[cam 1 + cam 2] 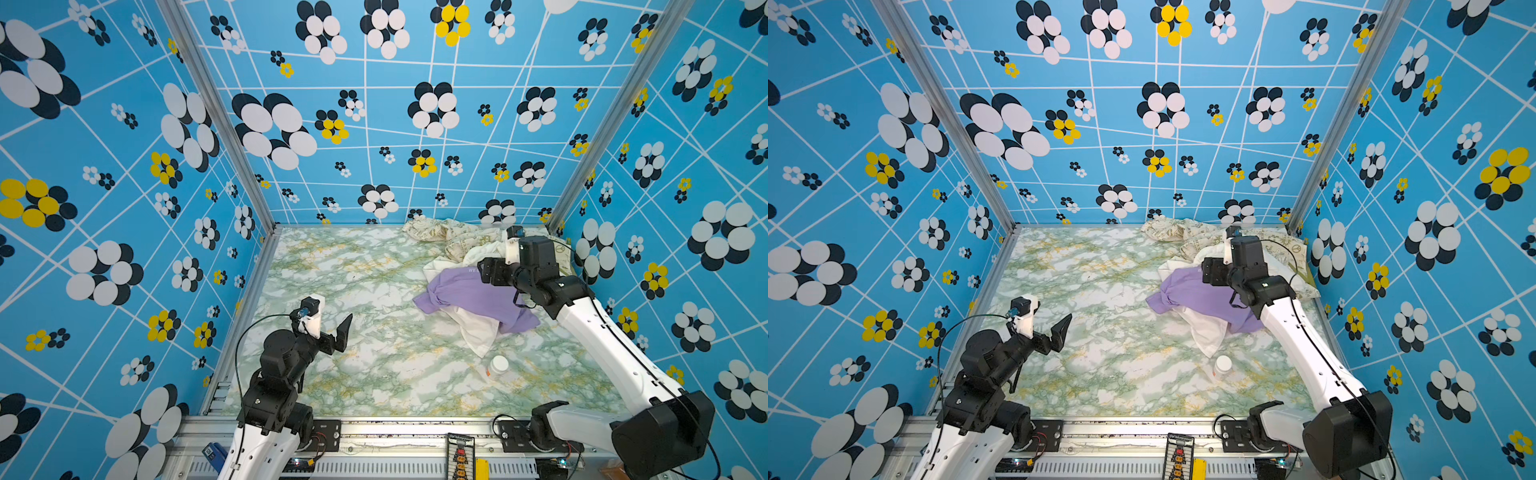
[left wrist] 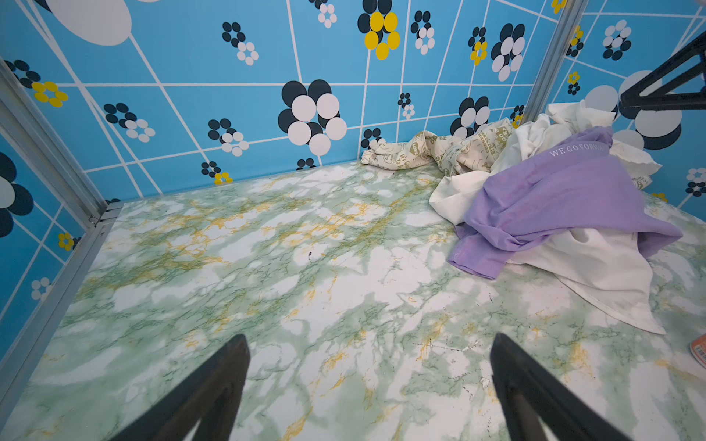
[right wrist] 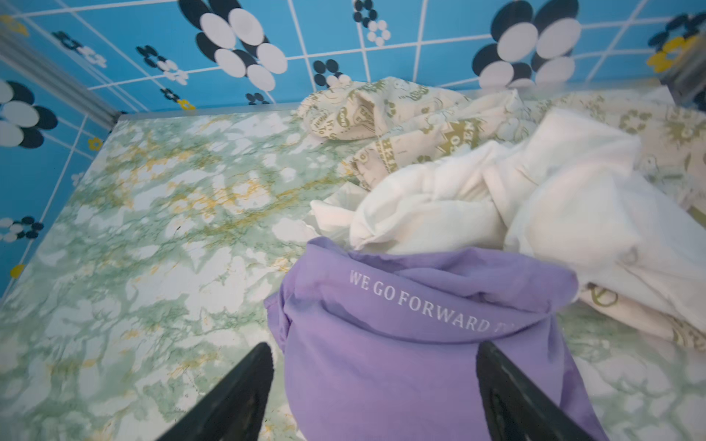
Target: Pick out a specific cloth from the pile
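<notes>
Lavender T-shirt (image 3: pixel 382 362), white lettering: heaped right under the right claw (image 3: pixel 374 346), whose jaws are spread wide and grip nothing. White cloth (image 3: pixel 458 198) lies just beyond the claw and beneath the shirt. Risk, I'd say: a deep bite pinches both. Left claw (image 2: pixel 368 340) wide, empty.

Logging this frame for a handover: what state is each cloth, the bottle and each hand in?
Purple cloth: crumpled, topmost, lettering showing.
White cloth: bunched, partly covered.
Cream printed cloth: crumpled, at the back.
Bottle: capped.
Left hand: open, empty.
Right hand: open, over the purple cloth.
</notes>
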### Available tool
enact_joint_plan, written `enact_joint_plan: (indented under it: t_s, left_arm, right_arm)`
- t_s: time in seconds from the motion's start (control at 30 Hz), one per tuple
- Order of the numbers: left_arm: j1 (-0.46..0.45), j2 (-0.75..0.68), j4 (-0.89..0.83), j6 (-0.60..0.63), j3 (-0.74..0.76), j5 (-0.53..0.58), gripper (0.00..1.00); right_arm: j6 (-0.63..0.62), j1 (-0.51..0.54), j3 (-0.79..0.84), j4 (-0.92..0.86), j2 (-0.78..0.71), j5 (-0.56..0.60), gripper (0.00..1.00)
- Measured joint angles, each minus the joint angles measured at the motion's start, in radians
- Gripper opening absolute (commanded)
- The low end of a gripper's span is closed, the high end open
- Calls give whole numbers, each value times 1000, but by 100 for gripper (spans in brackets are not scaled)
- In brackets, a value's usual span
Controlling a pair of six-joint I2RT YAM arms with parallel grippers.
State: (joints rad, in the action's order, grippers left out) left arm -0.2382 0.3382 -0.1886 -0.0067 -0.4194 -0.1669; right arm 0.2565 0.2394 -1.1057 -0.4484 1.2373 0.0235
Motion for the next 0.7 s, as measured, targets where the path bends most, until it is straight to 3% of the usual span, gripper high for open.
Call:
enact_joint_plan:
  t_s: [0.27,0.7]
  left_arm:
    - [-6,0,0,0,0,0,99]
    - [-6,0,0,0,0,0,99]
  right_arm:
    - [237,-237,208,8,-89,-31,82]
    - [400,-258,376,43,-119,-161,62]
